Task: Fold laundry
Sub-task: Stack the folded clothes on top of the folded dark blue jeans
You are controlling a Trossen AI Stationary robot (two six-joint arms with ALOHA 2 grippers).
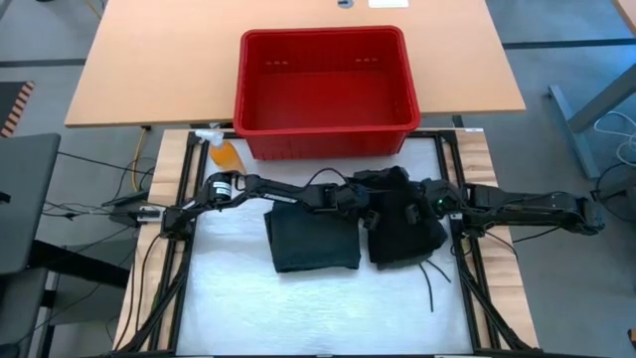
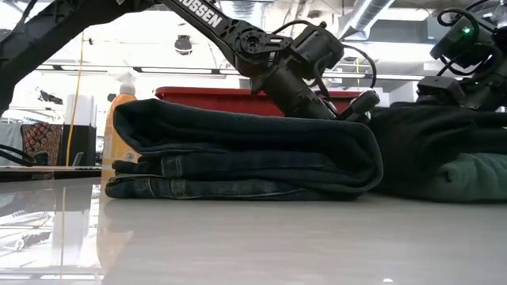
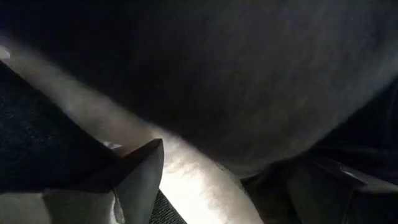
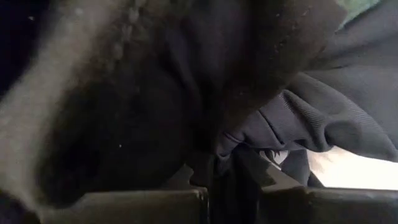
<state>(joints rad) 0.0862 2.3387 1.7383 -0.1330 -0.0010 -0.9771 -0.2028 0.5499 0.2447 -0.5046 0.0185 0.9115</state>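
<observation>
A folded dark denim-like garment lies flat on the white table. To its right sits a rumpled black pile, its drawstrings trailing toward the near edge. A greenish piece shows under the pile. My left gripper is open, low between the folded garment and the pile, with black cloth filling the view ahead. My right gripper is shut on the black pile at its far right part. My left gripper is close to the black cloth, but I cannot tell whether its fingers touch it. My right gripper pinches a bunched fold of the black cloth between its two fingers, coming in low from the table's right. The rest of the pile lies on the table.
A red plastic basket stands on the wooden table just beyond the far edge of the white surface. An orange spray bottle stands at the far left corner. Bare white table lies toward the near edge.
</observation>
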